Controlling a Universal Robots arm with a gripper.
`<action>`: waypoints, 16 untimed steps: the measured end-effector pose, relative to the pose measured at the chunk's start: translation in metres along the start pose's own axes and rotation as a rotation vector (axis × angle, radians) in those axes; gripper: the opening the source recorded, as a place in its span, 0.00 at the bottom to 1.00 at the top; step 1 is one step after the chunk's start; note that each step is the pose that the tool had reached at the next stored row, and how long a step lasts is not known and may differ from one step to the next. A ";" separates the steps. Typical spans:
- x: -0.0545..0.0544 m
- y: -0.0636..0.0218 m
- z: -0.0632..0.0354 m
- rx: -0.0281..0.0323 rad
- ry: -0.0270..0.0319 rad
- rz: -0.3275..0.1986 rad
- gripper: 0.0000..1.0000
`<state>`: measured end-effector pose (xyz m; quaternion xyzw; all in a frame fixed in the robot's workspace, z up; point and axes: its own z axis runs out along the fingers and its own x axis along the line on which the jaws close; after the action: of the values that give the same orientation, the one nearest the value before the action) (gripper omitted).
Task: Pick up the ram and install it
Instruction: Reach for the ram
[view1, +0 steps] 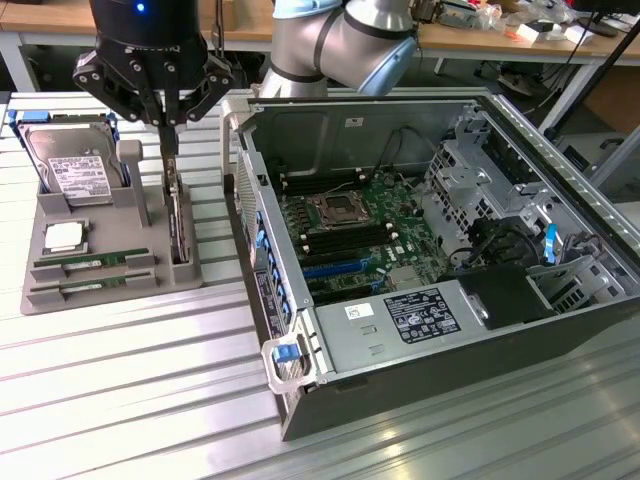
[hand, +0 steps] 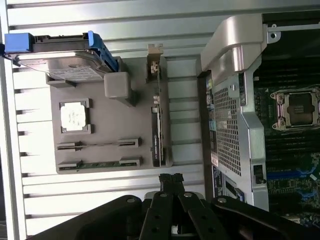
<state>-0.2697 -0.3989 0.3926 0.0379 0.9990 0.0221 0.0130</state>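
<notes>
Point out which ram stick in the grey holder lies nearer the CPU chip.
The ram stick in the slot beside the CPU chip; the other ram stick sits one slot farther, at the holder's edge.

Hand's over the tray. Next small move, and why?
Probably shift the hand toward the exterior view's left, over the ram sticks. It hangs shut and empty above the upright card, while both sticks lie untouched in their slots in the tray.

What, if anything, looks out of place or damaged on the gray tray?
Nothing stands out. Both ram sticks lie straight in their slots, the CPU chip sits in its recess, the expansion card stands upright, the hard drive rests in its holder.
</notes>
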 end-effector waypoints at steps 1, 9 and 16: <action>0.003 -0.0003 0.0000 -0.0001 0.0000 0.000 0.11; 0.032 -0.0024 -0.0007 -0.0007 0.0001 0.000 0.11; 0.050 -0.0038 -0.0010 -0.0009 0.0001 0.000 0.11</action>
<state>-0.3199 -0.3989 0.3922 0.0379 0.9989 0.0226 0.0130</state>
